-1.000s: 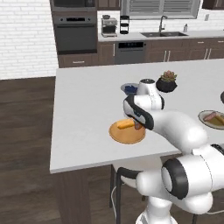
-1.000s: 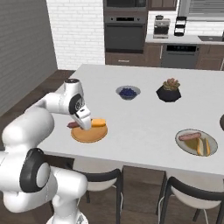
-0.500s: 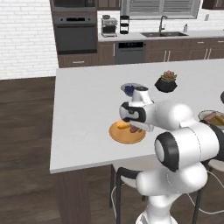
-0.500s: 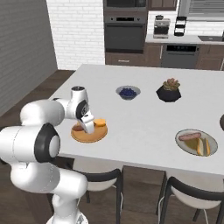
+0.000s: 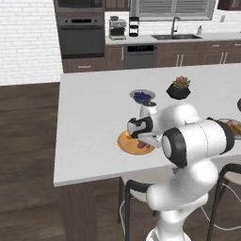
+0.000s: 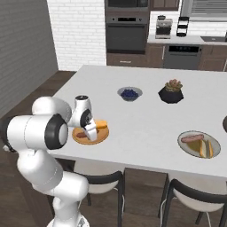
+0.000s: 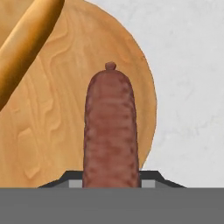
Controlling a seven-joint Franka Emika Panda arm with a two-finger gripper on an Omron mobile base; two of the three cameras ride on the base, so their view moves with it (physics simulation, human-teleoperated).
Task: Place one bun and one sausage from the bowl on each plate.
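Observation:
My gripper (image 7: 111, 183) is shut on a reddish-brown sausage (image 7: 111, 131) that points forward low over the wooden plate (image 7: 52, 131). A golden bun (image 7: 26, 39) lies on that plate beside it. From the right base view the gripper (image 6: 91, 133) sits at the wooden plate (image 6: 91, 141) with the sausage (image 6: 80, 134) at its left and the bun (image 6: 102, 124) behind. In the left base view the gripper (image 5: 142, 141) hangs over the wooden plate (image 5: 124, 143). The grey plate (image 6: 188, 148) bears a sausage (image 6: 191, 139) and a bun (image 6: 205, 148). A dark sliver of the bowl (image 6: 225, 123) cuts the right edge.
A small bowl of blue berries (image 6: 129, 93) and a black plant pot (image 6: 171, 92) stand further back on the white counter (image 6: 146, 124). The wooden plate lies close to the counter's front edge, with dark chairs (image 6: 97, 181) tucked below it.
The hand has come down onto the wooden plate with the sausage still in it, and the arm has folded lower over the counter. The bun and the plates have not moved.

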